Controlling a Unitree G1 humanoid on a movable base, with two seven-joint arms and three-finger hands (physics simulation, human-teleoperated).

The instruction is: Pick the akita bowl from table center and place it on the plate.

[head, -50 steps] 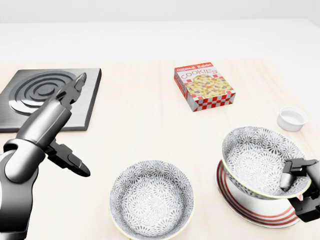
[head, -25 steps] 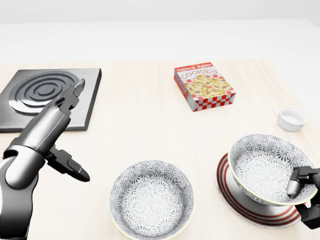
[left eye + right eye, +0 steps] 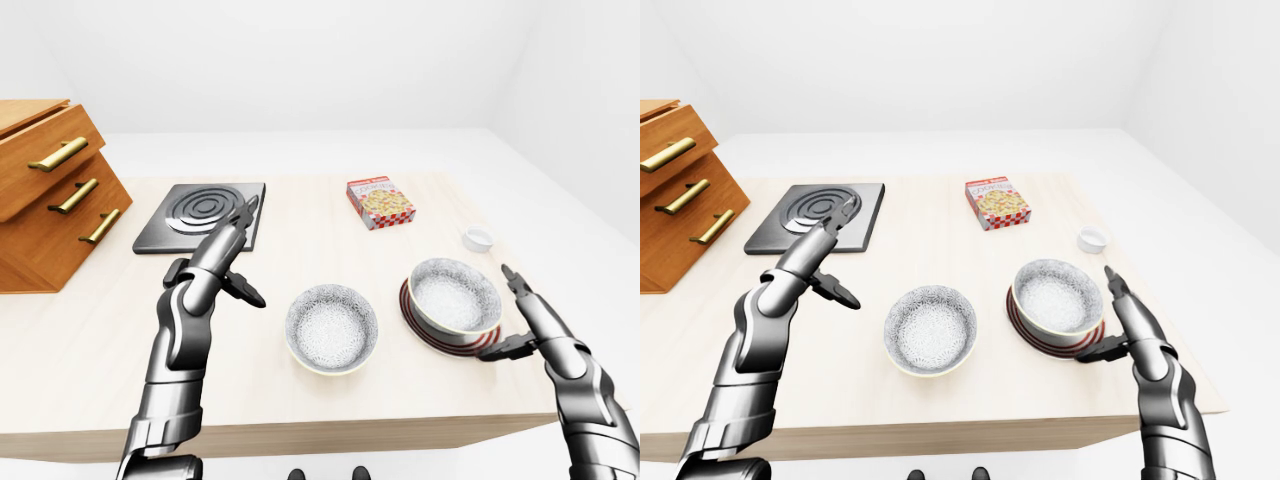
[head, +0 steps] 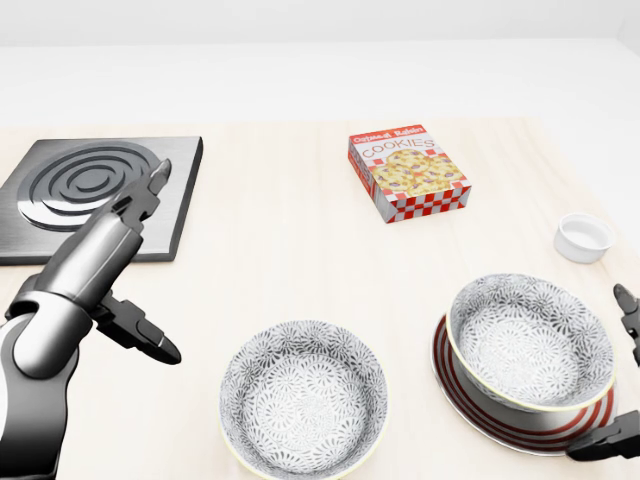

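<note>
Showing akita bowl (image 4: pixel 530 340) seated on the striped plate (image 4: pixel 500 415), near right of the desk (image 4: pixel 290 250) | right robot hand (image 3: pixel 520 320) just right of the bowl, fingers spread, clear of its rim | left robot hand (image 3: pixel 235 255) open, far left, beyond a second bowl (image 4: pixel 303 395) | right is nearer; placement judged done.

Grey-speckled bowl (image 4: pixel 528 340) on my red-striped plate (image 4: pixel 520 428); its twin (image 4: pixel 303 396) sits on the pale wood surface (image 4: pixel 290 260); cookie box (image 4: pixel 409 172) red-and-white checked.
</note>
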